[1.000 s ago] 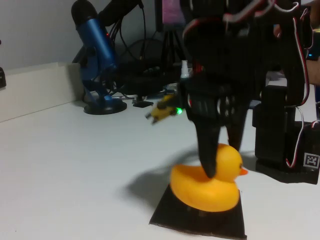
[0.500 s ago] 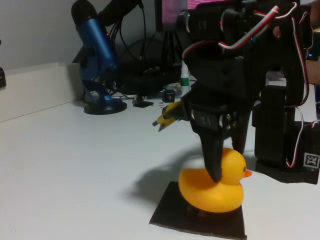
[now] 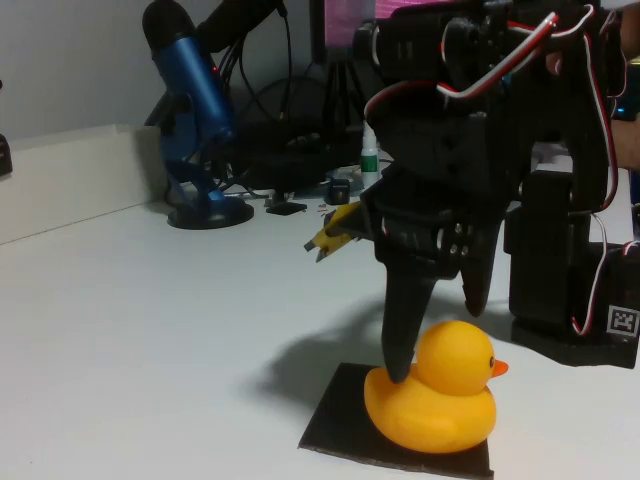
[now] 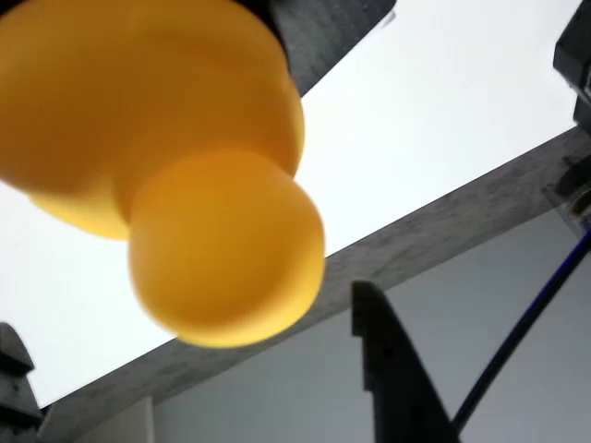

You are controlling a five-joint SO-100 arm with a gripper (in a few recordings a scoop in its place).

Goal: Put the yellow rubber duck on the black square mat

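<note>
Yellow rubber duck (image 3: 432, 402): sits upright on the black square mat (image 3: 340, 427), beak toward the right of the fixed view; in the wrist view its body and head (image 4: 226, 247) loom large and blurred.
Black square mat: lies flat on the white tabletop (image 3: 140, 330), near the front edge of the fixed view; the duck covers its right part.
Hand (image 3: 435, 335): black, pointing down above the duck, released, its two fingers spread apart.
Left finger (image 3: 403, 320): its tip is at the duck's back, just left of the head; whether it touches cannot be told.
Right finger (image 3: 478, 285): ends above and behind the duck's head, apart from it.
Background: a blue microphone (image 3: 195, 110) stands at the far left of the tabletop, with cables behind it.
</note>
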